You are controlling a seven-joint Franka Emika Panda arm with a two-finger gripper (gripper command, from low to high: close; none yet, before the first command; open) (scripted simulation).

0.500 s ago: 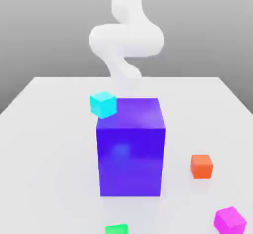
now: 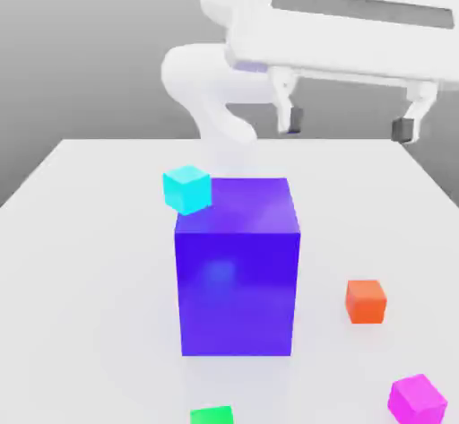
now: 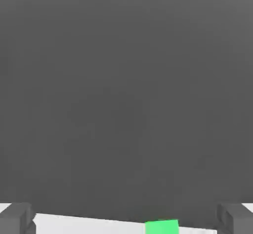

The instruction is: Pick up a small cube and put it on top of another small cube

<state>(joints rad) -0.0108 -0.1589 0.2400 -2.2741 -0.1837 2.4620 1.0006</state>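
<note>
The small magenta cube (image 2: pixel 417 399) lies on the white table (image 2: pixel 90 261) at the front of the exterior view's right. My gripper (image 2: pixel 348 126) hangs high in the air, well above the table and above the big blue-purple cube (image 2: pixel 238 265). Its two dark-tipped fingers (image 2: pixel 293 119) stand wide apart and nothing is between them. A small cyan cube (image 2: pixel 187 188) sits on top of the big cube, at its left edge. A small orange cube (image 2: pixel 366 301) rests to the big cube's right. A small green cube (image 2: pixel 212 415) lies at the front edge, and the hand view catches this green cube (image 3: pixel 161 226) too.
The big blue-purple cube stands tall in the middle of the table. The arm's white links (image 2: pixel 211 82) rise behind it. Bare table surface stretches over the exterior view's left side.
The gripper's hand has come into the exterior view at the top right, where half a second ago only the arm's white links showed. The cubes have not moved.
</note>
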